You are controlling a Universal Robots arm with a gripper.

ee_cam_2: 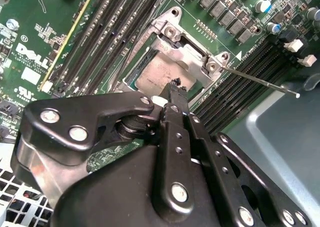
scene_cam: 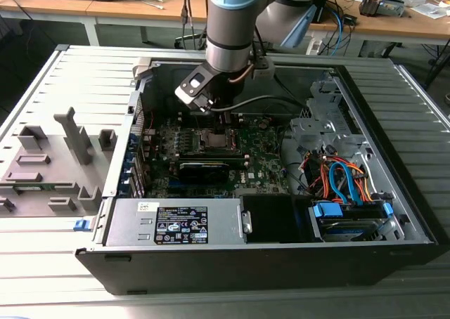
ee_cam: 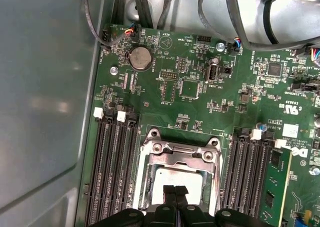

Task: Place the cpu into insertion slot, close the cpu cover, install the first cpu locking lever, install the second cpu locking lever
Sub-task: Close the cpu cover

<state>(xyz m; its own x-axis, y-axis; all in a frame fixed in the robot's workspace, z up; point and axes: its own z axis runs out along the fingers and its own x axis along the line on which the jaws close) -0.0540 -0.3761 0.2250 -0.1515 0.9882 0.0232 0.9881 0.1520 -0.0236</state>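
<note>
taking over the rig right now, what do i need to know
Claw: shut, holding nothing, tips just above the cpu.
Things: the cpu sits in the insertion slot; the cpu cover looks down over it.
Done: cpu placed, cover apparently closed.
Left: one locking lever sticks out unlatched; the other lever's state I cannot tell.

Exterior view: even, diffuse room light from above. The green printed-circuit motherboard (scene_cam: 211,157) sits dim inside the dark metal computer case (scene_cam: 281,259), shaded by the grey-and-blue robot arm (scene_cam: 228,24) over it. The pale ribbed grey table (scene_cam: 84,73) around it is brightest.

First wrist view: soft white glare on the grey sheet-metal case wall (ee_cam: 50,107) beside the motherboard.

Second wrist view: dull sheen on the silver-grey square cpu (ee_cam_2: 152,77). Small highlights on the black metal gripper (ee_cam_2: 172,87), with shadow beneath it on the motherboard.
</note>
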